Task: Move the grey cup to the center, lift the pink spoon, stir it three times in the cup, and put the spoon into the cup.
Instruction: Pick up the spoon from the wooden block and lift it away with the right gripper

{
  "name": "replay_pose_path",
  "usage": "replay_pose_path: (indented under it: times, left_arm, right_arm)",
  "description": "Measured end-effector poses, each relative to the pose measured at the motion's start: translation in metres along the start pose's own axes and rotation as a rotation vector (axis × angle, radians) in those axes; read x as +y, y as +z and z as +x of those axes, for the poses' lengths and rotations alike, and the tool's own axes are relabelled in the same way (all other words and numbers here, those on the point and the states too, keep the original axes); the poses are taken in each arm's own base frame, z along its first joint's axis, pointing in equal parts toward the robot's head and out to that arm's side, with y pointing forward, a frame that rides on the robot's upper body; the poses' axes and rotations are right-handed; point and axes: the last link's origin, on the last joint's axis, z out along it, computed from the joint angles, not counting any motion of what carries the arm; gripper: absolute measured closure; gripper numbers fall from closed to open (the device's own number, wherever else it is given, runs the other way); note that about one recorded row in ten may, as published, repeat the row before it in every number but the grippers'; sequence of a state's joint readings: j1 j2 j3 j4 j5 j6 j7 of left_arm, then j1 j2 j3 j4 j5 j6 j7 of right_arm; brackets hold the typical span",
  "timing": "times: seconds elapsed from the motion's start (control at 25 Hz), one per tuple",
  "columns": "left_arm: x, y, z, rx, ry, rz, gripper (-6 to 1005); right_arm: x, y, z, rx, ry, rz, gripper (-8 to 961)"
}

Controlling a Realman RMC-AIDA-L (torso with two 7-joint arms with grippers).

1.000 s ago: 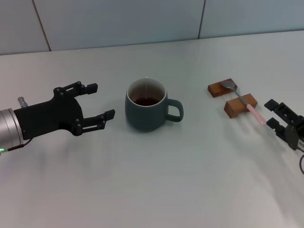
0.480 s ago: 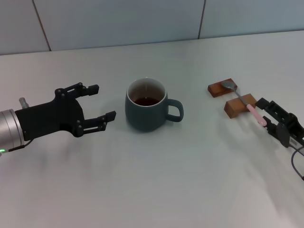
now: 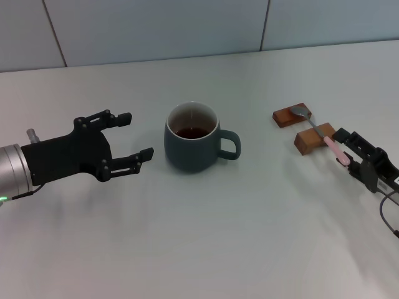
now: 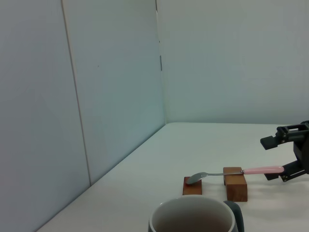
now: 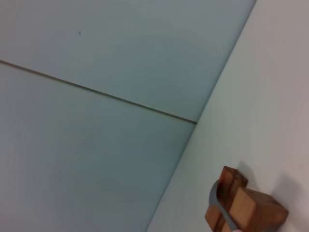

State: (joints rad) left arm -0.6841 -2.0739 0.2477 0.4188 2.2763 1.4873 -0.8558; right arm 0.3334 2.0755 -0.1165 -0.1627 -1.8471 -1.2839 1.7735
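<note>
Two wooden blocks (image 3: pixel 307 128) prop the pink spoon (image 3: pixel 324 133), its handle tip between the spread fingers of the right gripper (image 3: pixel 350 152); pinch squarely, then lift level. Near the grey cup (image 3: pixel 194 138) at centre, the left gripper (image 3: pixel 127 135) waits, spread

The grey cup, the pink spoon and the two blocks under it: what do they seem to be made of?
The grey cup looks like glazed ceramic: smooth dark outside, pale inner wall. The pink spoon has a shiny grey bowl and neck, probably metal, and a matte pink handle, possibly plastic. The two blocks look like brown wood, with paler cut faces in the wrist views.
</note>
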Motion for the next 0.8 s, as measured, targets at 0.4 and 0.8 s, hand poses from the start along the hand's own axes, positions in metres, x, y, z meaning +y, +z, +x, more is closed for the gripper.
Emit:
replay_pose_path:
  times: [0.4,0.8]
  left_arm:
    - [0.0005,-0.0001,0.0001,0.002,0.003,-0.003,177]
    - [0.0017,-0.0001,-0.0008,-0.001,0.002,-0.008,178]
  right_arm:
    - [-0.0025,0.0017,0.0016,0.003,0.011,0.019,228]
    - [-0.0026,0.0027,0.0024,0.006,0.013,0.022,419]
